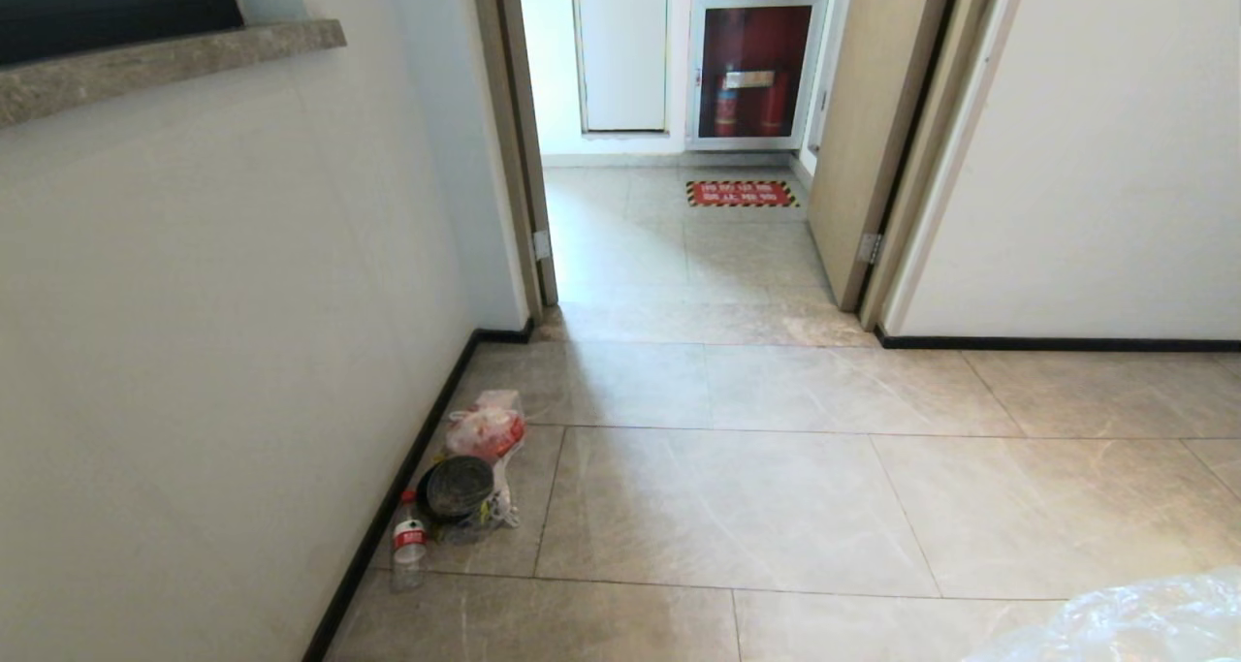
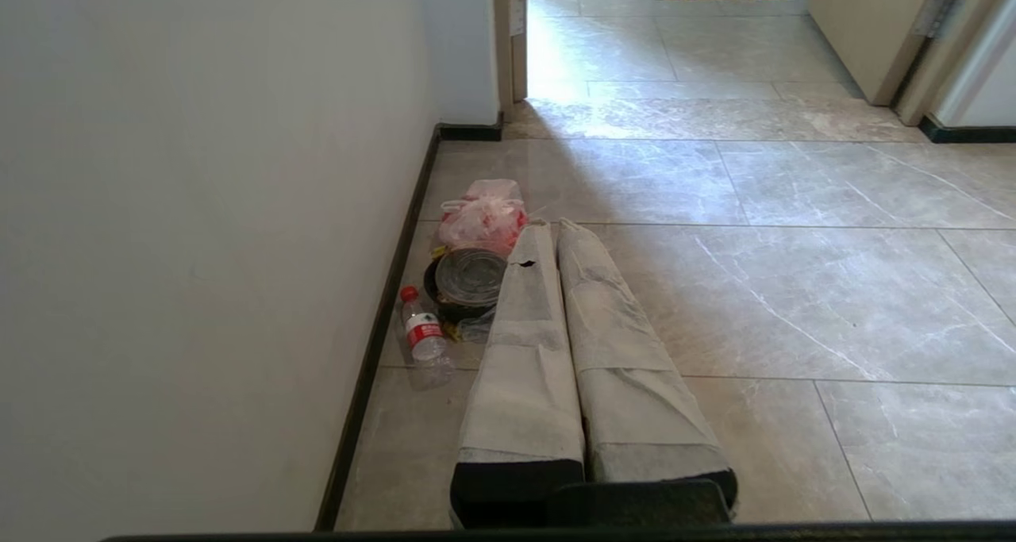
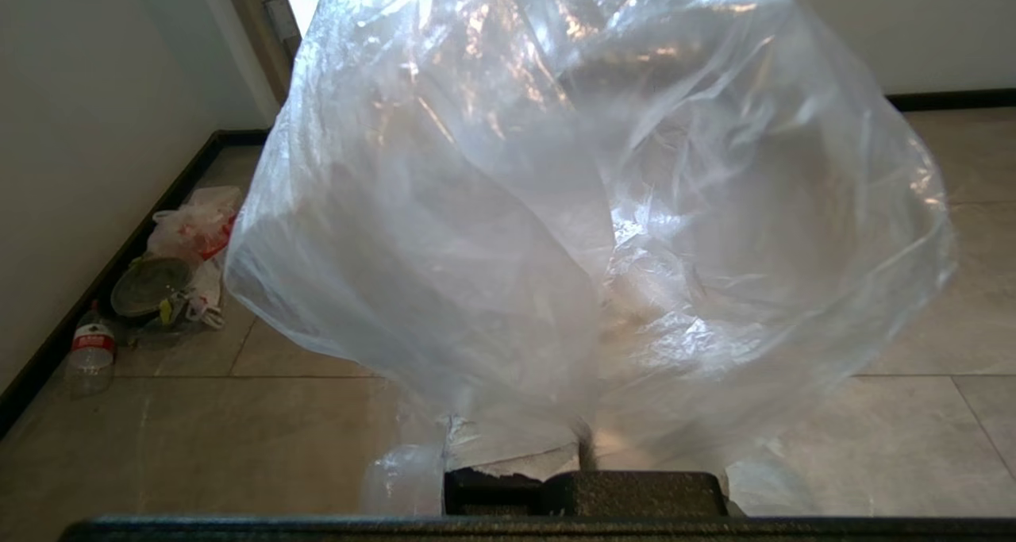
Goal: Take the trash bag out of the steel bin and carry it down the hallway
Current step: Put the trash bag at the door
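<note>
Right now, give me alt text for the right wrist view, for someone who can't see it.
The right claw is shut on the clear, crinkled trash bag, which billows up and fills most of the view. Behind it lie grey floor tiles; by the left wall sit a plastic bottle, a dark round container and a red-and-white bag.

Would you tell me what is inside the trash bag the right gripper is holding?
The trash bag looks empty: only floor tiles and wall show through it. The right gripper, shut on its gathered end, is mostly covered.
</note>
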Robot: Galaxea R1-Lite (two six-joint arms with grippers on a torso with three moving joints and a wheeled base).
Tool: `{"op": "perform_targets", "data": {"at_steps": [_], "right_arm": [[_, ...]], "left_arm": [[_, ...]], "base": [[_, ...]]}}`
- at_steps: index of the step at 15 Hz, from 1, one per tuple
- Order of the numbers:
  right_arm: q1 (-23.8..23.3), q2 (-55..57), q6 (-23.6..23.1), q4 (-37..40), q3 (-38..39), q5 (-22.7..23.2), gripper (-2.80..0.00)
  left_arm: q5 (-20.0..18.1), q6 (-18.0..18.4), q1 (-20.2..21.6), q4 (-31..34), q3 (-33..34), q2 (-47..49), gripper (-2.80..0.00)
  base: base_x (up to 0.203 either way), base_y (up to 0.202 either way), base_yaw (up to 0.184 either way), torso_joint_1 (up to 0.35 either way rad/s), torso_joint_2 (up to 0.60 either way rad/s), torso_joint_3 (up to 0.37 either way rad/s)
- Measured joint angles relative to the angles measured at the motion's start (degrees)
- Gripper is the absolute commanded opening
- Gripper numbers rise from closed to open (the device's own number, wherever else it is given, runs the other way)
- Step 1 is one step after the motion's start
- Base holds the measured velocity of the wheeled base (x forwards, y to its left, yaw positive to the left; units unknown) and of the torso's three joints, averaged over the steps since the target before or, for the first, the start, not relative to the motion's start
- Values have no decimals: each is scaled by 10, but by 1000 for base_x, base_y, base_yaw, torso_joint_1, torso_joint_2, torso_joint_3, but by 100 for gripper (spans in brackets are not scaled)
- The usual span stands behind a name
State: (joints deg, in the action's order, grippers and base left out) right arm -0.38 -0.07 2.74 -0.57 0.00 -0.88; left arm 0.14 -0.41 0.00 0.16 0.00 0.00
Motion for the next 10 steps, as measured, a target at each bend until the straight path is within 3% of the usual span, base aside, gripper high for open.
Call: {"op": "perform_targets", "data": {"at_steps": [6,10], "right_arm": [[0,0,-2,3,0,-1,-280],[0,0,-2,4,0,-2,-280]], "left_arm": [[0,0,0,0,0,0,-280],[0,0,0,0,0,0,-280]], "base": [[0,0,0,0,0,0],[2,-3,151,0,3,0]]}}
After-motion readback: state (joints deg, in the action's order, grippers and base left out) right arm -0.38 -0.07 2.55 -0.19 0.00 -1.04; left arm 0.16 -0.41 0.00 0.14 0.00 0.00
